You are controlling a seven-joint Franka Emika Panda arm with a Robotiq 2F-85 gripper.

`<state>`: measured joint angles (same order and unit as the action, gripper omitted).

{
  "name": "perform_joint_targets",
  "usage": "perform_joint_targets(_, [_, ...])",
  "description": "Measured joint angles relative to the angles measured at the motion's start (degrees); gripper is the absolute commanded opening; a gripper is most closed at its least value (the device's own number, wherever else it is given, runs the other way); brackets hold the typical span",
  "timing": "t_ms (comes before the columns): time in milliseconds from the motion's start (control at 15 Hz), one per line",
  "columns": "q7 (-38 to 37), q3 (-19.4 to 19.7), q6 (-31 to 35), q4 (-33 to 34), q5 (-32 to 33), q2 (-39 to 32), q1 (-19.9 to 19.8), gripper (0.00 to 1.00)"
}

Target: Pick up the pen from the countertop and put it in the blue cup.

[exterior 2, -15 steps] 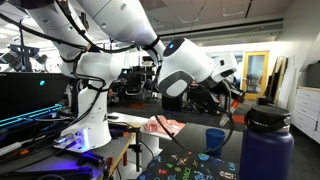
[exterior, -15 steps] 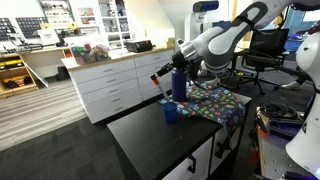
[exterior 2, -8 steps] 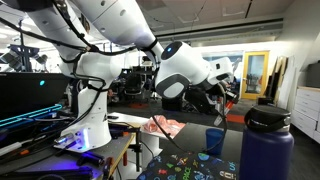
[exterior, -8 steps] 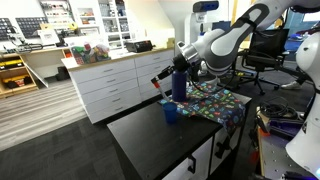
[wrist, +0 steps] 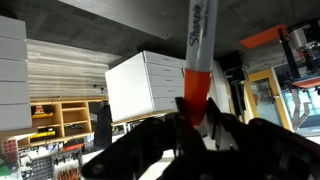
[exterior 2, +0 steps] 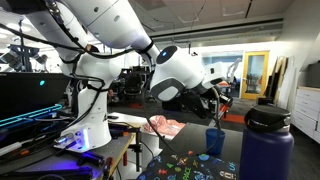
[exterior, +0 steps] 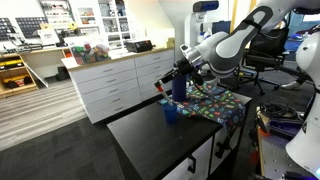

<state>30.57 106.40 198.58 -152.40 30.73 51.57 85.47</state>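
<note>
My gripper (wrist: 195,118) is shut on the pen (wrist: 196,55), gripping its orange-red end, with the white barrel sticking out past the fingers. In both exterior views the gripper (exterior: 166,80) (exterior 2: 217,100) hangs in the air above the blue cup (exterior: 171,113) (exterior 2: 215,141). The cup stands on the black countertop (exterior: 145,140). The pen (exterior 2: 219,113) points down toward the cup, with its tip just above the rim. In the wrist view the cup is out of view.
A taller dark blue bottle (exterior: 179,86) (exterior 2: 265,148) stands right behind the cup on a patterned cloth (exterior: 215,101). A light wood-topped counter with white drawers (exterior: 110,85) stands beyond. Office chairs and another robot (exterior: 305,90) are nearby.
The gripper with the pen has shifted sideways and slightly down, ending more directly above the blue cup. Cup and bottle have not moved.
</note>
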Motion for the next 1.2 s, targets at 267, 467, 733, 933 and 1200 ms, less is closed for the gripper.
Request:
perform_joint_targets(267, [2.10, 1.65, 0.00, -0.10, 0.73, 0.98, -0.25, 0.05])
perform_joint_targets(467, [3.75, 3.06, 0.00, -0.08, 1.45, 2.96, -0.16, 0.05])
perform_joint_targets(733, [6.88, 5.42, 0.00, 0.28, 1.97, 6.20, 0.26, 0.05])
perform_joint_targets(933, [9.66, 7.75, 0.00, 1.20, 2.22, 9.14, 1.23, 0.05])
perform_joint_targets(1200, [13.20, 10.52, -0.03, 3.86, 2.24, 13.24, 3.69, 0.48])
